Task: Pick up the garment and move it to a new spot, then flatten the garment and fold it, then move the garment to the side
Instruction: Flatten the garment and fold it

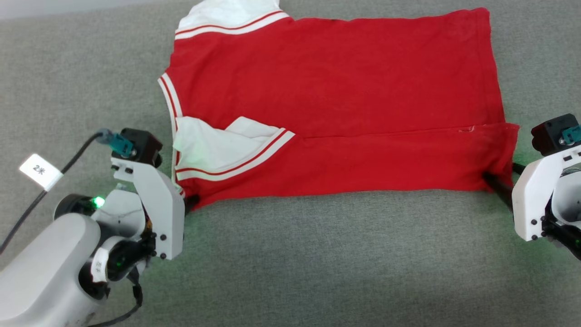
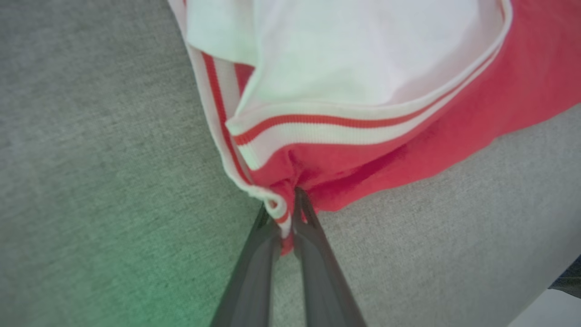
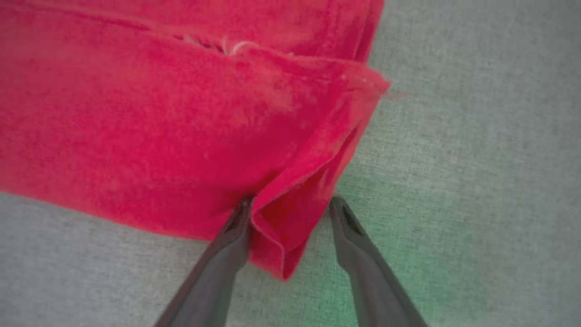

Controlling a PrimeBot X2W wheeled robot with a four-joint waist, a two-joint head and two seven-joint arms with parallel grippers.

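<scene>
- Head view: the garment (image 1: 336,91) lies flat on the grey bench (image 1: 317,263). Its near strip is folded over, and a white sleeve (image 1: 213,145) rests on top of that strip. The left gripper (image 1: 190,200) is at the near left corner and the right gripper (image 1: 492,181) is at the near right corner.
- I think the job now is to grab both near corners and fold. To do it well, both arms should lift together and go the same way, so the cloth does not twist.
- Hard to see in this view: the far sleeve (image 1: 227,13) is cut off at the top edge. The right arm is cut off at the side. Each gripper's own white body hides most of its jaws.
- Left wrist view: the left gripper (image 2: 283,209) has its jaws squeezed tight on the garment (image 2: 386,168), right on the striped trim (image 2: 317,122) at the corner. That hold looks good to me. I cannot tell how many layers are caught.
- Right wrist view: the right gripper (image 3: 290,204) has its jaws apart, with the red corner of the garment (image 3: 136,127) between them. One jaw touches the cloth and the other is just beside it. They should close on all the layers before any lifting, or the bottom layer may slip out. This picture is fuzzy, and the layers underneath are hidden.
</scene>
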